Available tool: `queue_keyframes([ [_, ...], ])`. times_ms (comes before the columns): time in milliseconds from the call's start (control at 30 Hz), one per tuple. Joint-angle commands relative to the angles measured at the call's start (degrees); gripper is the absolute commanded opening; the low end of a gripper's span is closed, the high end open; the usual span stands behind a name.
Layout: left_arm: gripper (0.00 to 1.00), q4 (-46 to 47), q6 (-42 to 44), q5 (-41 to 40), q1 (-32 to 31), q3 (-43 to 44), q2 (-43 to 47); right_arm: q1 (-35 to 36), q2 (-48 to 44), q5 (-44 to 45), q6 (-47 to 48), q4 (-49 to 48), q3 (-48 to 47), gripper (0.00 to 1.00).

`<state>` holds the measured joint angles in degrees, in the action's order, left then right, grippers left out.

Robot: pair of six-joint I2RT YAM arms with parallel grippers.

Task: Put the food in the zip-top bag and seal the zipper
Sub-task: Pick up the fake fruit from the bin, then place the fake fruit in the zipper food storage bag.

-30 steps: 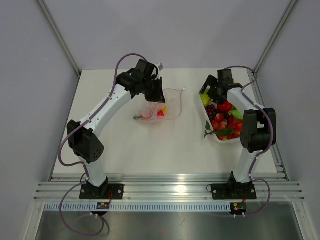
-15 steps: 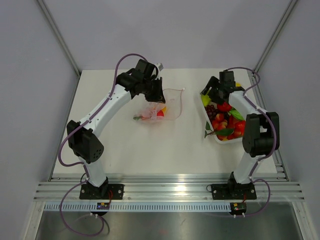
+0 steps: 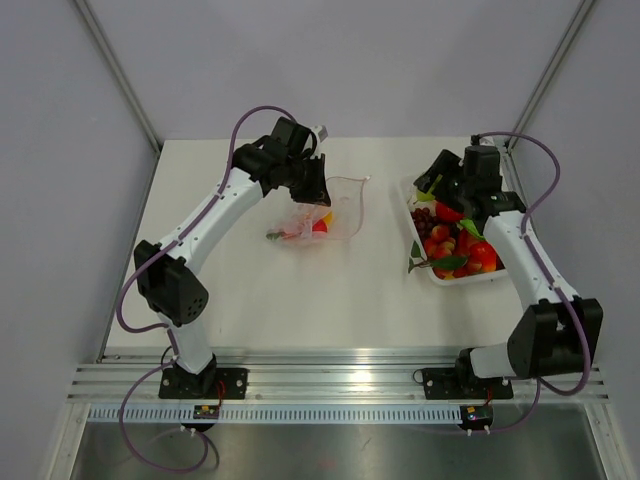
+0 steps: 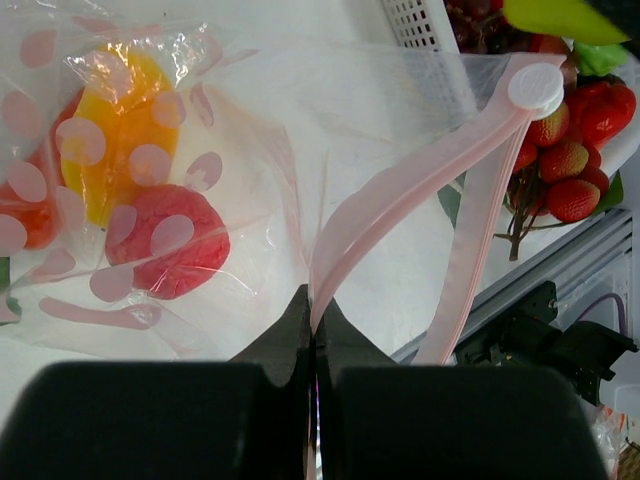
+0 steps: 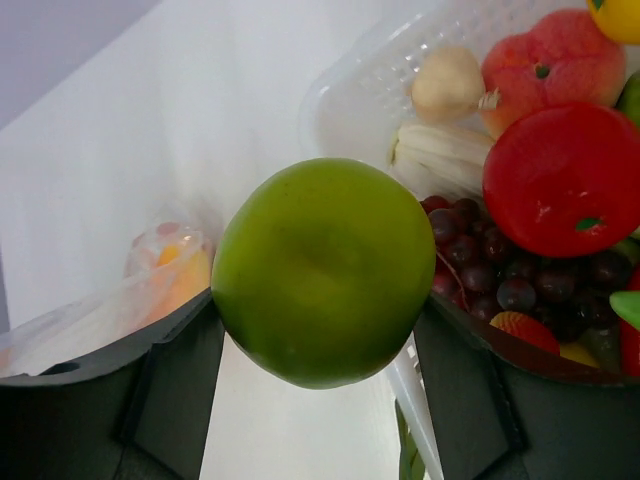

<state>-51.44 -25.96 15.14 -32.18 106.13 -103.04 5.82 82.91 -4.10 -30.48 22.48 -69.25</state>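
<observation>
My left pincer point(image 3: 316, 192) is clenched on one lip of the zip-top bag point(image 3: 338, 212). It pinches the pink zipper point(image 4: 420, 190) so that the two strips stand parted and meet only at the round tab point(image 4: 535, 88). The bag lies on the tabletop point(image 3: 300, 300) left of centre, with an orange piece point(image 4: 120, 140) and a red piece point(image 4: 165, 250) of food already deep inside it.

Further right, my right pincer point(image 3: 441, 184) is grasping a green apple point(image 5: 325, 270) squarely between its fingers, raised over the far left end of the white tray point(image 3: 497, 276). The rest of the food sits in that tray, including dark grapes point(image 5: 500, 285) and a red round fruit point(image 5: 565, 175).

To do this step well, I should hold the left grip steady and lifted so the mouth stays a clear gap. I would bring the apple across low and in line with the opening. The apple looks broad against that gap, so it could catch a strip and drag the bag. I would let go only once it has passed both strips.

I can read no writing anywhere. The bag carries only pale printed dots, and the apple and tray are unmarked.
</observation>
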Motion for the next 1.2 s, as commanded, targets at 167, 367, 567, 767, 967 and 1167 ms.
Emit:
queue_keyframes([
  [167,0.00,-0.5,1.3,1.5,-0.2,6.0,-1.2,-0.2,-10.4,2.8,3.8,3.4,-1.1,0.56],
  [367,0.00,-0.5,1.3,1.0,-0.2,6.1,-1.4,0.1,-13.3,-2.3,3.5,4.6,-3.2,0.55],
  [567,0.00,-0.2,0.9,1.5,-0.2,6.3,-2.1,7.8,-16.5,-1.7,2.9,6.5,-6.6,0.54],
  [767,0.00,-0.2,0.6,1.6,-0.2,6.8,-2.5,19.4,-15.5,1.4,1.4,5.8,-7.8,0.55],
  [967,0.00,-0.6,0.6,1.5,-0.2,7.0,-2.3,26.0,-11.6,2.4,0.5,3.5,-8.8,0.55],
  [1167,0.00,-1.0,0.6,1.4,-0.2,7.3,-1.5,30.2,-4.7,3.3,0.3,1.5,-10.5,0.56],
])
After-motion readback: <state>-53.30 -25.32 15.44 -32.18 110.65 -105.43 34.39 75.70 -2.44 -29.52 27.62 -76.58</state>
